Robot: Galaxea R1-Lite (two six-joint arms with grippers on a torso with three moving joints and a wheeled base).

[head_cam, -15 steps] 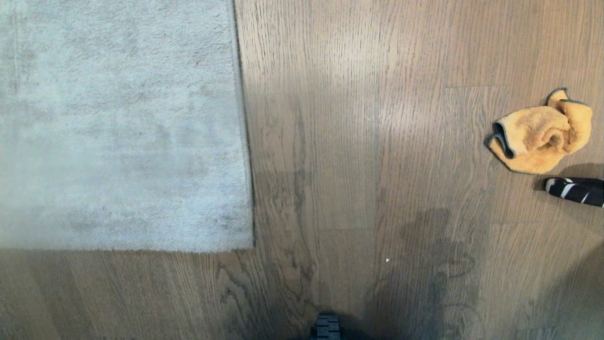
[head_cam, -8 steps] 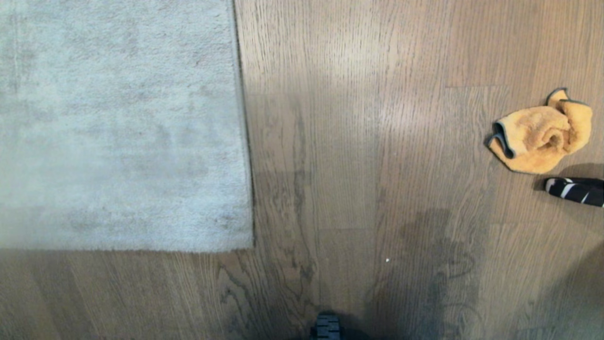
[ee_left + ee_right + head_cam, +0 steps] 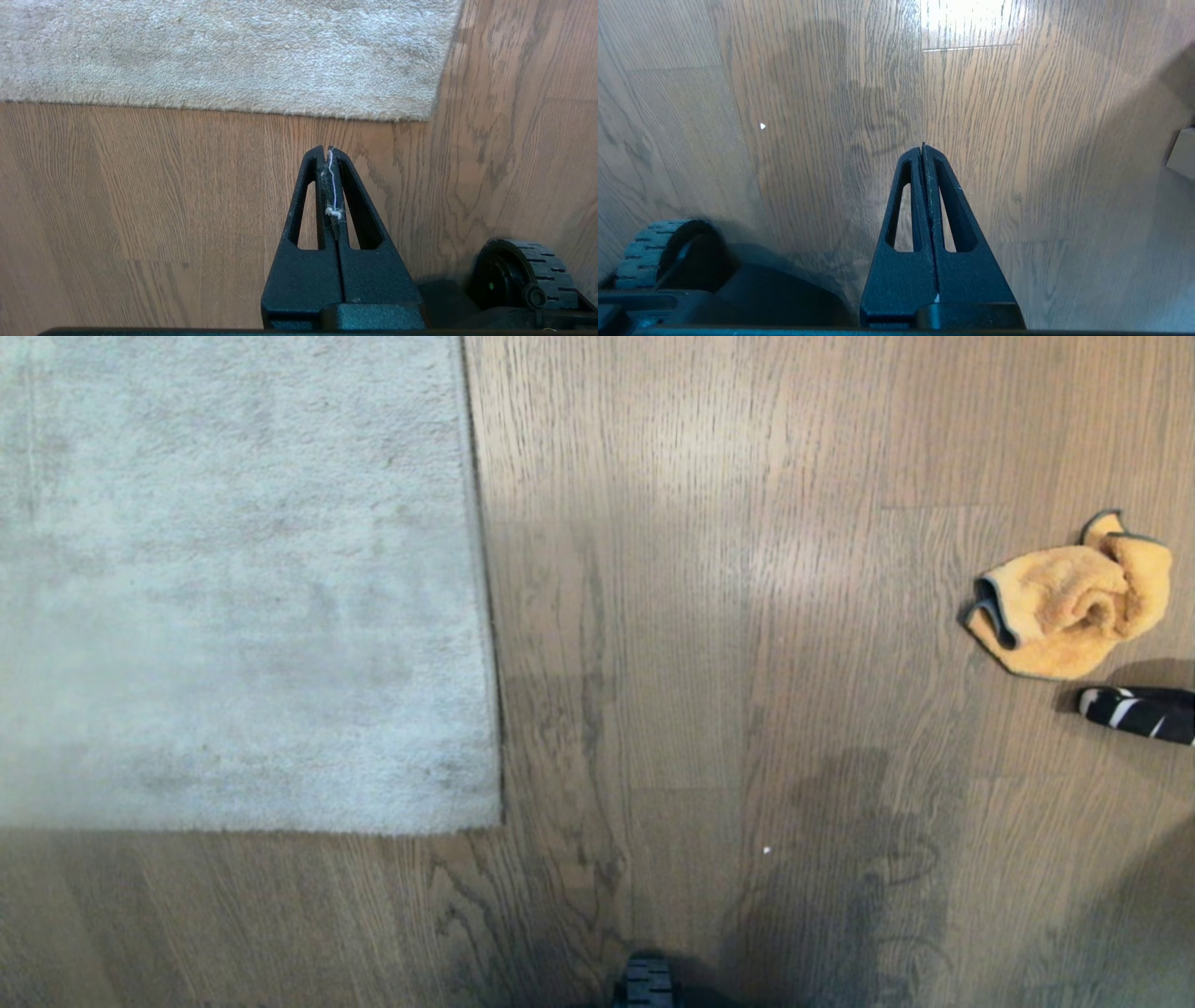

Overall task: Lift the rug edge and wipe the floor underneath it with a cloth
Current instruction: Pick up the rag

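My left gripper [image 3: 328, 150] is matte black moulded plastic: two tapered fingers, each with a long triangular cut-out, rising from a broad block base. White thread and lint cling along its centre seam. My right gripper [image 3: 923, 148] has the same form, with pale scuffs. A black base wheel [image 3: 518, 275] carries a ribbed tread and small green dot.

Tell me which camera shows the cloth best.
The head view: the cloth lies crumpled and fully visible on the floor, far right, beside a striped dark object. Neither wrist view shows it.
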